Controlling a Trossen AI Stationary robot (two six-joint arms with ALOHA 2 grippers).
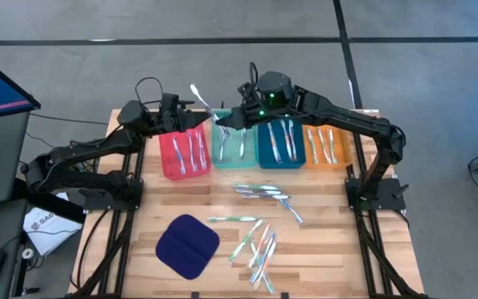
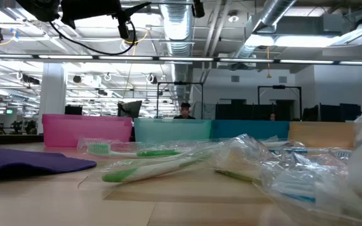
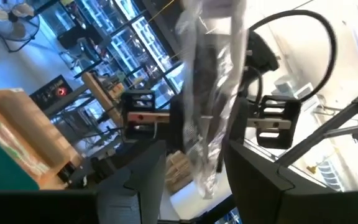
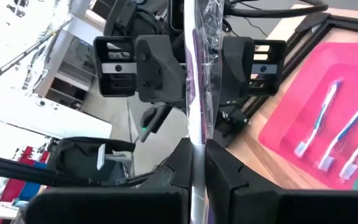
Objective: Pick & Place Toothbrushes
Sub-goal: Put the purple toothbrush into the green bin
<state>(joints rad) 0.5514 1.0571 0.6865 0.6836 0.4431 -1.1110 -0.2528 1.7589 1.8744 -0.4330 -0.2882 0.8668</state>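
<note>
**Two grippers, one wrapped toothbrush, above the trays**

Our right gripper hangs above the far end of the table, over the gap between the red tray and the teal tray, its fingers pinched tight on one end of a plastic-wrapped toothbrush. In the right wrist view that toothbrush runs out from our closed fingertips, its long axis slanting across the gripper, toward the left gripper, whose two pads stand on either side of it. Our left gripper sits just beside the right one, over the red tray's far edge, its fingers part-way apart with the wrapped brush between them; whether they press on the wrapper we cannot tell. So the brush bridges both grippers, and only the right one is shut on it. Below, the red, teal, blue and orange trays each already hold brushes, while loose toothbrushes lie scattered on the near half of the table beside a dark blue pad.
</note>
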